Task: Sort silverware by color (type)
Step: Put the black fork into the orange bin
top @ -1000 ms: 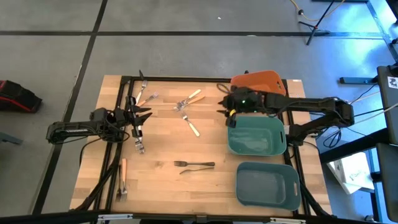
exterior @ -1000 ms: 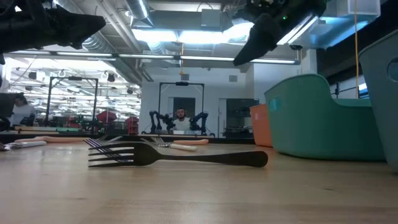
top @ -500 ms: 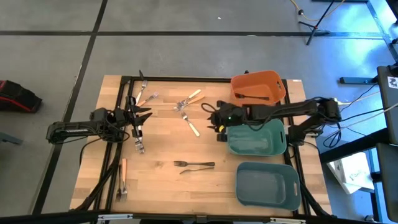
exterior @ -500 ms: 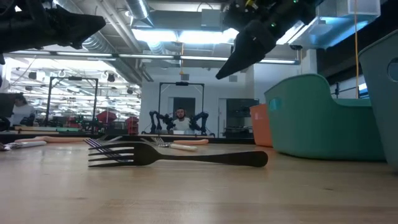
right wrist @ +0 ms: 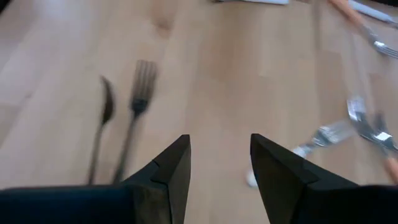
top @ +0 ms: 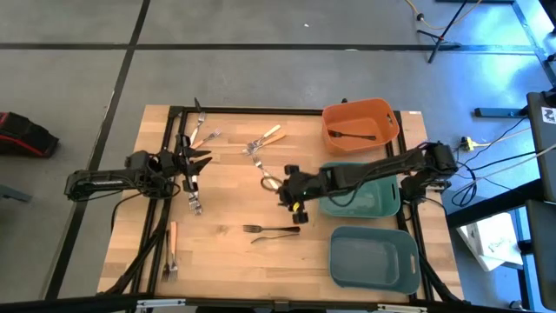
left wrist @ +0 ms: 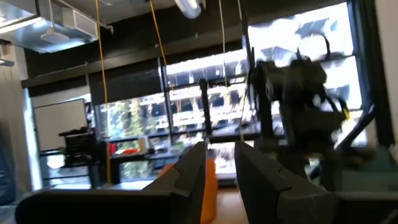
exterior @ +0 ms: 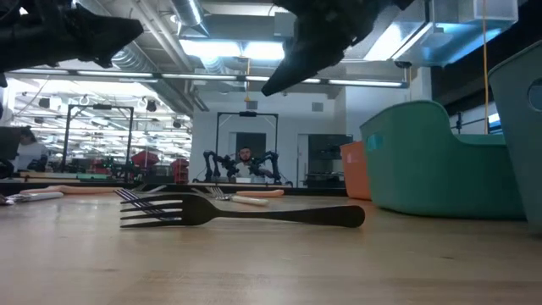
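Observation:
My right gripper [top: 288,193] [right wrist: 221,149] is open and empty, above the table's middle, a little to the far right of two dark forks [top: 274,231] that lie side by side; they also show in the right wrist view [right wrist: 138,99]. In the low view one dark fork [exterior: 237,212] lies in front. My left gripper [top: 201,162] [left wrist: 221,155] is open and empty at the table's left, above a silver fork [top: 195,198]. Orange-handled forks lie at the far middle [top: 268,136] and at the near left [top: 172,239]. Another dark fork [top: 352,135] lies in the orange bin [top: 382,109].
Two teal bins stand at the right, one [top: 393,202] just behind my right arm and one [top: 408,261] at the near right corner. More forks lie at the far left [top: 200,117]. A black frame [top: 169,174] runs along the table's edges.
My right gripper has gone from above the orange bin toward the table's left and near edge, coming lower, and now stands close to the two dark forks. Its fingers stay open. The dark fork in the orange bin has come into view as the arm left.

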You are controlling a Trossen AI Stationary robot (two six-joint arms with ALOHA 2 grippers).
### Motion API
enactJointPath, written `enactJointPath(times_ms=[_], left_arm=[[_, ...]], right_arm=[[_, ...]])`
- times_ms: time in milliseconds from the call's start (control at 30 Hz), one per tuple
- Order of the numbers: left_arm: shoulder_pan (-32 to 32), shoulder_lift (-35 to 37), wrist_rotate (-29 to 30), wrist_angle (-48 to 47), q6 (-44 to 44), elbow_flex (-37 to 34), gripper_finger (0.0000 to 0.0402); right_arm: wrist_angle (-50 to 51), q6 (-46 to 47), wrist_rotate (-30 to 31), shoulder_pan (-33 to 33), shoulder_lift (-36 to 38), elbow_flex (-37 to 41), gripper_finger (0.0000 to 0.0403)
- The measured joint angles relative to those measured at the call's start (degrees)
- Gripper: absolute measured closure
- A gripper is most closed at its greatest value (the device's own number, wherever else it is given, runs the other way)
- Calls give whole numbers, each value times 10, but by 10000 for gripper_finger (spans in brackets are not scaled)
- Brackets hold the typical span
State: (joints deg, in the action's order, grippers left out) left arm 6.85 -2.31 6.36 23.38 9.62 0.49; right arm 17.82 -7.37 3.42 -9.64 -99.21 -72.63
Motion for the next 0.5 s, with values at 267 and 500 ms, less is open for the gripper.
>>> enactJointPath(times_ms=[267,500], left_arm=[[-1,0,-38,3,-30,0,321],[-1,0,-55,-26,-65,0,321]], right_arm=[[-2,53,0,-42,-44,-28,249],[-13,112,0,-68,-103,-56,249]])
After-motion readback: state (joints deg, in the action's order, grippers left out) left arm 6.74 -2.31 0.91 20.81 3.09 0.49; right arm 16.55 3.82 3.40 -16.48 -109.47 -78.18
